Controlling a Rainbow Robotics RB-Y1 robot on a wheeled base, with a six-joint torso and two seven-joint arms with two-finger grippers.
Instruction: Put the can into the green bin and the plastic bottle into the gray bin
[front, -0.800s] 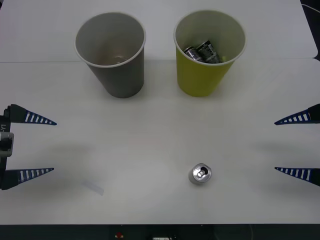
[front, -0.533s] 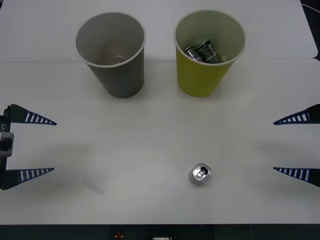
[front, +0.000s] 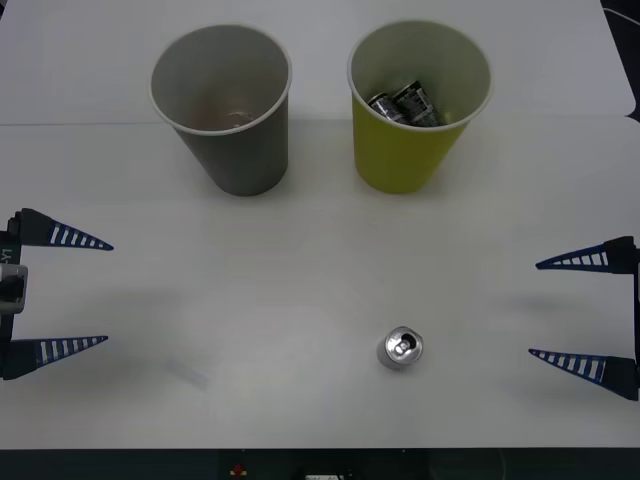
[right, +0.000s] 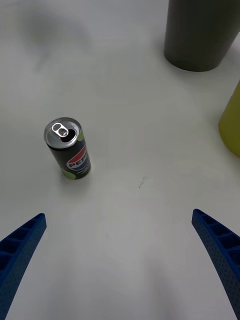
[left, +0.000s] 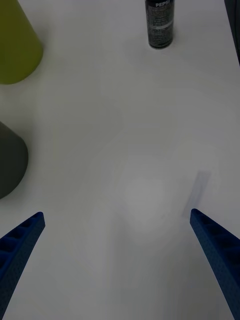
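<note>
A small dark can (front: 400, 348) (right: 69, 148) (left: 160, 22) with a silver top stands upright on the white table near its front edge. The green bin (front: 418, 140) (right: 231, 120) (left: 17, 45) at the back right holds two dark cans (front: 405, 104). To its left stands the gray bin (front: 235, 150) (right: 202, 35) (left: 10, 160). My right gripper (front: 534, 308) (right: 119, 215) is open at the right, apart from the standing can. At the left edge my left gripper (front: 108, 293) (left: 117, 214) hangs open. The plastic bottle is out of view.
The white table (front: 300, 270) spreads bare between the two grippers and in front of the bins. Its front edge runs a short way in front of the standing can, with a dark strip below.
My right gripper has slid inward toward the can and a little nearer the front edge. The left gripper, the can and both bins have not moved.
</note>
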